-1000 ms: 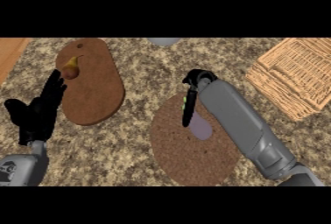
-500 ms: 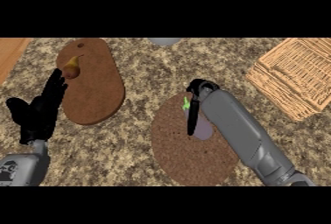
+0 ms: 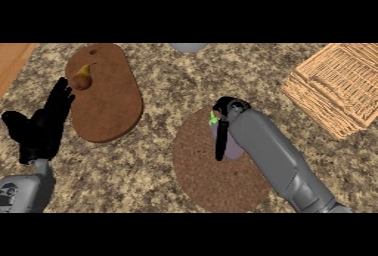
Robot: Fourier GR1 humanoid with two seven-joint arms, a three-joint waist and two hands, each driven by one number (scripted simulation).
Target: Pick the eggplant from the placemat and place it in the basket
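From the head view, the right hand (image 3: 224, 125) is down on the round brown placemat (image 3: 214, 180), mostly hidden behind its own grey forearm. One dark finger runs down across the eggplant (image 3: 235, 146), which lies on the placemat just under and beside that finger; only a pale purple sliver and its green stem tip show. Whether the fingers are clamped round it cannot be told. The wicker basket (image 3: 336, 90) sits well apart, cut off at the right edge. The left hand (image 3: 40, 125) rests open at the left edge, fingers straight and together.
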